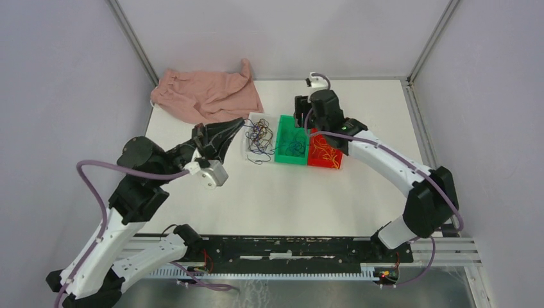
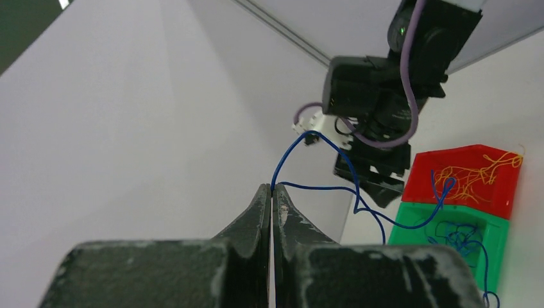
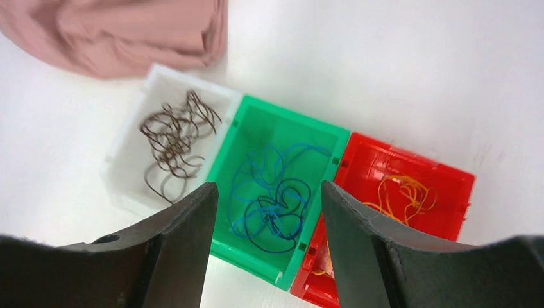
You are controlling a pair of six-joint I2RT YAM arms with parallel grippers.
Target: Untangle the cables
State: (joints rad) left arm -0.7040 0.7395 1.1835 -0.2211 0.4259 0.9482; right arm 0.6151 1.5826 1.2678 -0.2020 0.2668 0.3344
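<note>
Three bins stand in a row: a white bin (image 1: 251, 117) with dark brown cables (image 3: 173, 131), a green bin (image 1: 282, 156) with blue cables (image 3: 282, 192) and a red bin (image 1: 324, 163) with yellow-orange cables (image 3: 404, 192). My left gripper (image 1: 241, 122) hangs at the white bin's left edge. In the left wrist view it (image 2: 272, 187) is shut on a thin blue cable (image 2: 314, 187) that trails toward the green bin (image 2: 449, 234). My right gripper (image 1: 300, 109) hovers over the bins. In its wrist view it (image 3: 267, 192) is open and empty, above the green bin (image 3: 269, 128).
A crumpled pink cloth (image 1: 205, 96) lies at the back left, just behind the white bin, and shows in the right wrist view (image 3: 128, 32). The dark strands lie inside the white bin. Grey walls enclose the table.
</note>
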